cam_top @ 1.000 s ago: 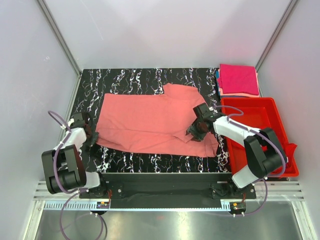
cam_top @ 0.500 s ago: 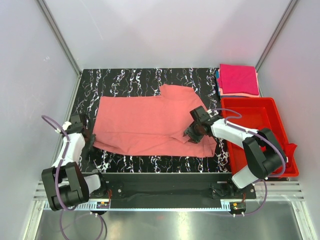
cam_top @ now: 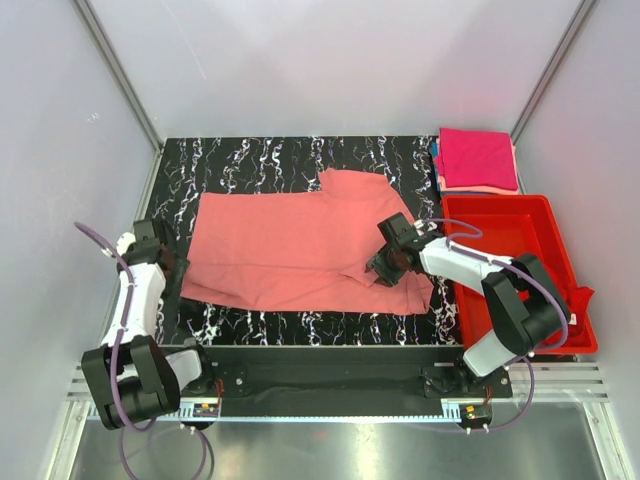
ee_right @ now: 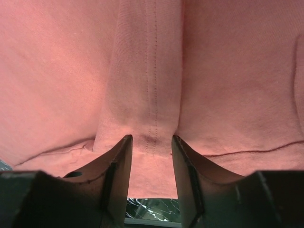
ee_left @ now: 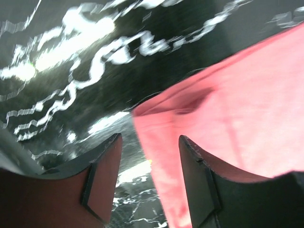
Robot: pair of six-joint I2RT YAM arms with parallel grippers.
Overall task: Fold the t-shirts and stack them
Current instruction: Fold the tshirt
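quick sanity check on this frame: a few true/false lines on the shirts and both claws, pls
1. The salmon t-shirt lies partly folded on the table. True.
2. The left claw is clamped on that shirt. False: its jaws stand apart at the shirt's left edge.
3. A magenta t-shirt lies folded at the far right corner. True.
4. The right claw is inside the red bin. False: it is left of the bin, on the salmon t-shirt, a fabric ridge between its fingers.

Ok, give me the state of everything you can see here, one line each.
salmon-pink t-shirt: partly folded
magenta-pink t-shirt: folded, at the far right corner
red bin: upright, at the right
left gripper: open, at the salmon-pink t-shirt's left edge
right gripper: astride a stitched fold, grip unclear
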